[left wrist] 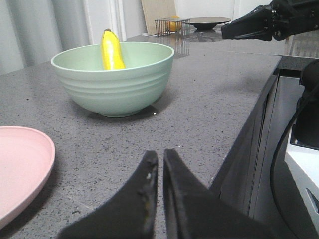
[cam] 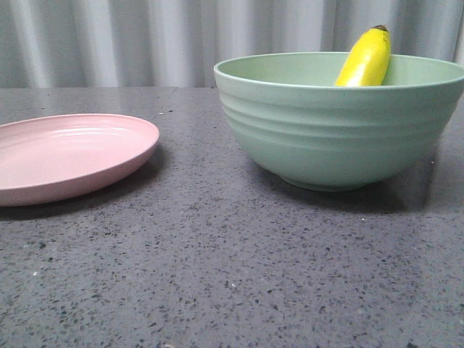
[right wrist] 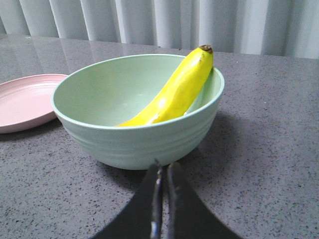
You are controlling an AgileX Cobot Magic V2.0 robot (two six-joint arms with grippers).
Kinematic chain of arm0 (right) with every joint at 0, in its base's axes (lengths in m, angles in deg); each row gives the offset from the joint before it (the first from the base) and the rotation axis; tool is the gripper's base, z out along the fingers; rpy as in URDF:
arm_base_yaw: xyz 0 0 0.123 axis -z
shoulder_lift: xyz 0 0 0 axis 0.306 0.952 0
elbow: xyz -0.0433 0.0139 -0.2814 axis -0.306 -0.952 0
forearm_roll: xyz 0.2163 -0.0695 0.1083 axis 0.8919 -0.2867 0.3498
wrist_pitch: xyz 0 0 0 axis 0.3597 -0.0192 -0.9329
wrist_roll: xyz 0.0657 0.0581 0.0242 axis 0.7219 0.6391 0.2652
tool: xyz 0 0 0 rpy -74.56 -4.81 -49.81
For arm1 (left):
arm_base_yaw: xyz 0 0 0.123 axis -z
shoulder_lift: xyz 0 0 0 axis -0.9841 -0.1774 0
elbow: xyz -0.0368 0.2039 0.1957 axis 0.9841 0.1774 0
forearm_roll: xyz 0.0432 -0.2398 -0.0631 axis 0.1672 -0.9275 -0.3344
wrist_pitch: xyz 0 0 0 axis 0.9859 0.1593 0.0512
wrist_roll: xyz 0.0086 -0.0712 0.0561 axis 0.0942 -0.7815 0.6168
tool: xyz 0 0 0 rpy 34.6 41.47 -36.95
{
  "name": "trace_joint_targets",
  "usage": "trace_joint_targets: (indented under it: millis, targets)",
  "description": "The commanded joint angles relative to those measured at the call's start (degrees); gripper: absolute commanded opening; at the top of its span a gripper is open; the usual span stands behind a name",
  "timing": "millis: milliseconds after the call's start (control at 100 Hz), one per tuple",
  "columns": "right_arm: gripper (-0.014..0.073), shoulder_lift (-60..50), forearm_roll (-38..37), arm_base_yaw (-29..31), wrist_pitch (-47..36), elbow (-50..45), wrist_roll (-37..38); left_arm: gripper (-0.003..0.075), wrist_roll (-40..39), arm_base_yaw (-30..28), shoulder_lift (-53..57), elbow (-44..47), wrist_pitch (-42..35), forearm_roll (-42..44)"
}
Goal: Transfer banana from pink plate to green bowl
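Note:
The yellow banana (cam: pixel 366 59) leans inside the green bowl (cam: pixel 341 130), its dark tip above the rim. It also shows in the left wrist view (left wrist: pixel 112 50) and the right wrist view (right wrist: pixel 174 92). The pink plate (cam: pixel 69 156) lies bare to the left of the bowl. My left gripper (left wrist: pixel 160 158) is shut and holds nothing, above the table between plate (left wrist: pixel 22 167) and bowl (left wrist: pixel 117 74). My right gripper (right wrist: pixel 164 168) is shut and holds nothing, just in front of the bowl (right wrist: pixel 134 134). Neither gripper shows in the front view.
The dark speckled table (cam: pixel 232 275) ends at an edge (left wrist: pixel 254 112) beside my left gripper. My right arm (left wrist: pixel 259 25) shows as a dark shape in the left wrist view. A wire basket (left wrist: pixel 172 26) and a dark dish (left wrist: pixel 209 22) stand far back. A grey curtain (cam: pixel 145 36) hangs behind.

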Motion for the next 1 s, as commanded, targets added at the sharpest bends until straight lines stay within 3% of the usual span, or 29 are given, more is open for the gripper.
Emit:
trace_joint_targets:
  millis: [0, 170, 260, 720, 990]
  targets:
    - [-0.0065, 0.58, -0.19, 0.22, -4.14, 1.62, -0.44, -0.0020, -0.39, 0.02, -0.57, -1.15, -5.11, -0.61]
    - [-0.0065, 0.58, -0.19, 0.22, -4.14, 1.62, -0.44, -0.0020, -0.79, -2.95, -0.57, -0.03, -5.52, 6.59]
    - [-0.0065, 0.58, -0.19, 0.22, -4.14, 1.62, -0.44, -0.0020, -7.39, -7.07, -0.57, 0.98, -7.94, 8.78]
    - [-0.0065, 0.58, -0.19, 0.22, -4.14, 1.62, -0.44, -0.0020, -9.49, -42.33, -0.49, 8.95, -21.65, 8.81]
    - [-0.0065, 0.58, -0.19, 0.22, -4.14, 1.62, -0.44, -0.0020, -9.49, -54.01, 0.05, 9.25, -15.57, 9.64]
